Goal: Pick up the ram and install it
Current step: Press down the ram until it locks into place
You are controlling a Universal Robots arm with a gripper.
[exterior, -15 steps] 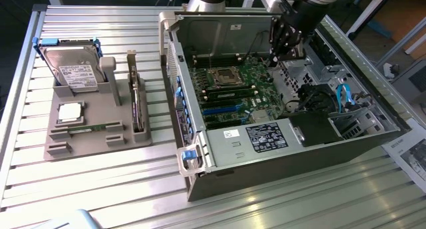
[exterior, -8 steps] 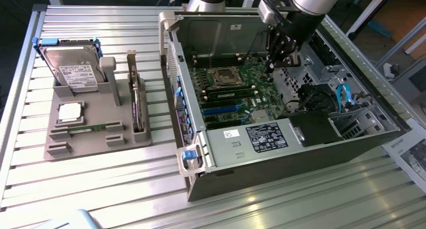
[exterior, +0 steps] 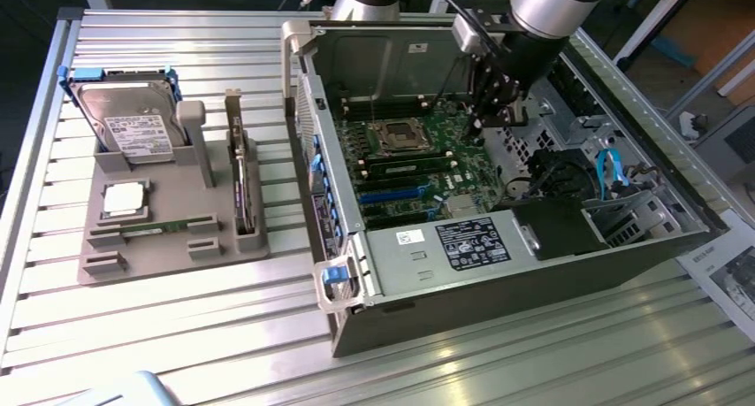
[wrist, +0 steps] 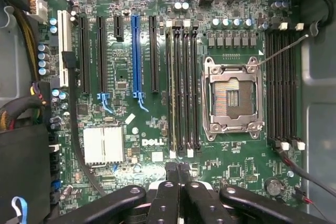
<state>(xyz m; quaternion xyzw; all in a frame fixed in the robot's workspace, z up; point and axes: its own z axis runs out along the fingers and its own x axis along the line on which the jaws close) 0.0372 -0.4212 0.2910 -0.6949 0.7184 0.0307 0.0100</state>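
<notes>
Here, exterior layout: an open computer case [exterior: 496, 282] lies on a slatted metal table [exterior: 177, 335] across the centre and the exterior view's right. A grey holder [exterior: 177, 251] sits at the exterior view's left.
Exterior, gripper: the gripper [exterior: 496, 116] hangs at upper centre-right, inside the case above the motherboard [exterior: 413, 158]. Its fingers are pressed together and hold nothing.
Exterior, ram: the ram [exterior: 165, 224] lies flat in a groove in the holder's lower part, well apart from the gripper.
Exterior, holder's other parts: a hard drive [exterior: 130, 123] stands at upper left, with a processor chip [exterior: 124, 198] below it. A dark card [exterior: 242, 185] stands on edge along the holder's right side.
Wrist, gripper: the gripper [wrist: 177, 174] is clenched, its dark fingers meeting over the board near the Dell logo.
Wrist, board: an open processor socket [wrist: 232, 98] with bare contacts lies between two banks of memory slots.
Wrist, second ram: an olive strip, seemingly a second ram [wrist: 170, 87] seated edge-on, fills the memory slot nearest the blue slot [wrist: 135, 51].
</notes>
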